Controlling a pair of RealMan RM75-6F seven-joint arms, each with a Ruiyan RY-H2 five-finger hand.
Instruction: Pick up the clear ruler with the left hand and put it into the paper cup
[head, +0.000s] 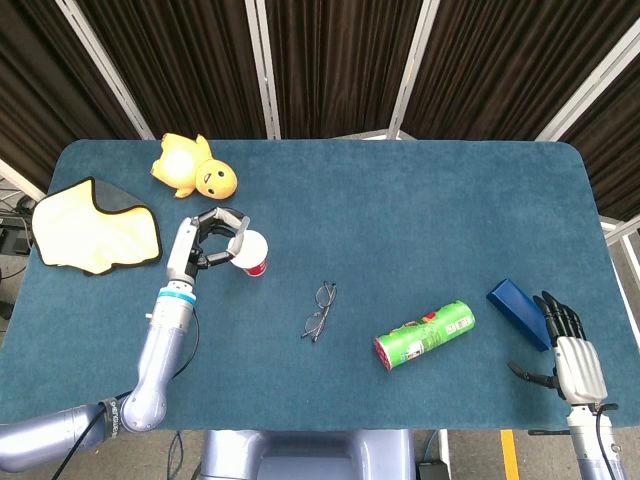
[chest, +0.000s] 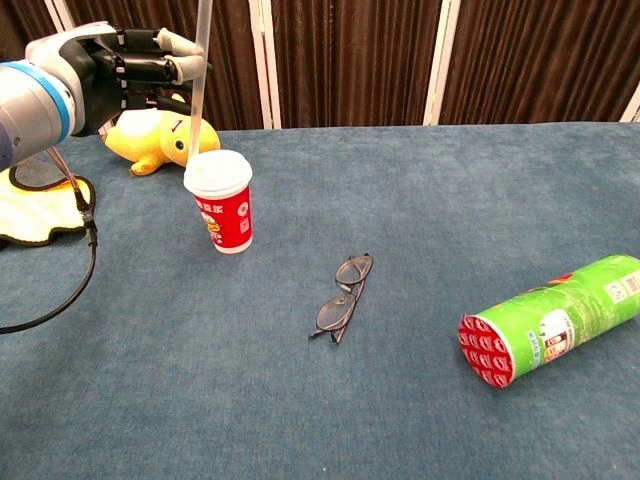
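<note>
A red paper cup (chest: 222, 205) with a white rim stands upright at the table's left, also seen from above in the head view (head: 253, 253). My left hand (chest: 120, 75) hovers up and to the left of it and pinches the clear ruler (chest: 200, 70), which hangs nearly vertical. The ruler's lower end sits at the cup's left rim; I cannot tell whether it is inside. From above, the left hand (head: 207, 240) lies just left of the cup. My right hand (head: 567, 345) rests at the front right with its fingers extended, holding nothing.
A yellow plush duck (chest: 160, 135) lies just behind the cup, and a yellow cloth (head: 95, 225) covers the far left. Glasses (chest: 343, 297) lie mid-table. A green chip can (chest: 550, 320) lies on its side at right, near a blue box (head: 518, 312).
</note>
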